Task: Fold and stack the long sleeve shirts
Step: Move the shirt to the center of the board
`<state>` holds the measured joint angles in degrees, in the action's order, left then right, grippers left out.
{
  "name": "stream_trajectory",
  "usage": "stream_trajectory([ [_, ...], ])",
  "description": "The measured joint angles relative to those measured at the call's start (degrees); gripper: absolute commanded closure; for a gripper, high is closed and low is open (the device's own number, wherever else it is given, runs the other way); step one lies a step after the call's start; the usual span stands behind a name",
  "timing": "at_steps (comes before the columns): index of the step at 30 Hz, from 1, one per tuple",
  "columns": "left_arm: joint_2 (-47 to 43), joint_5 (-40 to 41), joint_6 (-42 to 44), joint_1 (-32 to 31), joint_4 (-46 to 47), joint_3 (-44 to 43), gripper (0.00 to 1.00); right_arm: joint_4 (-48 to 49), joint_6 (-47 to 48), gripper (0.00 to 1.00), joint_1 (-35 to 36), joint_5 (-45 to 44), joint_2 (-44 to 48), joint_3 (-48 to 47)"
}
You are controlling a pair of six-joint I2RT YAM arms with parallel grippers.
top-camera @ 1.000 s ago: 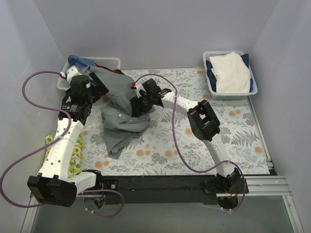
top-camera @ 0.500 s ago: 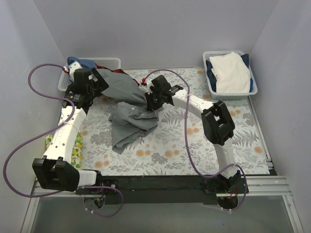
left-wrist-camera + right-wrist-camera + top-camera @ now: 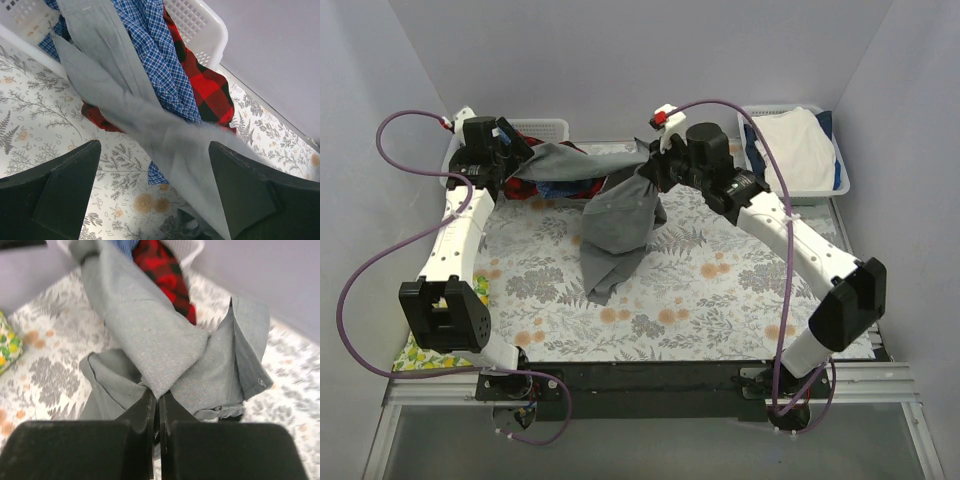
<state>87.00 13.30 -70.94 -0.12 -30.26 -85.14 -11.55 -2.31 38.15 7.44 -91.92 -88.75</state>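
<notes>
Pull the grey shirt (image 3: 620, 215) clear of the white basket (image 3: 545, 128) at upper left. Lift high and drag right so the red plaid shirt (image 3: 207, 87) and blue checked shirt (image 3: 155, 55) don't trail out with it. Right gripper (image 3: 157, 407) is clamped tight on a grey fold, upper middle of the frame. Left gripper (image 3: 515, 162) gapes wide, grey cloth running between its fingers, unpinched.

Grey shirt (image 3: 620, 215) stretched aloft, plaid shirt (image 3: 205, 90), blue checked shirt (image 3: 160, 55) beneath
</notes>
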Motion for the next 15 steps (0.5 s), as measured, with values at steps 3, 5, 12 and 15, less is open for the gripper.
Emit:
stream_trajectory([
  [3,1.81,-1.05,0.22,0.04,0.79,-0.13,0.1,5.55,0.26,0.99,-0.24,-2.56,6.1,3.89],
  [5,2.84,-1.97,0.48,0.04,0.96,-0.61,0.1,9.46,0.37,0.99,-0.5,-4.98,10.69,6.91],
  [12,4.87,-5.22,0.66,0.0,1.95,-1.62,0.09,21.24,1.9,0.99,-0.92,-16.06,21.4,10.8],
  [15,5.31,-7.13,0.59,0.0,1.99,-1.62,0.09,24.0,3.61,0.99,-0.96,-19.96,24.44,12.39],
])
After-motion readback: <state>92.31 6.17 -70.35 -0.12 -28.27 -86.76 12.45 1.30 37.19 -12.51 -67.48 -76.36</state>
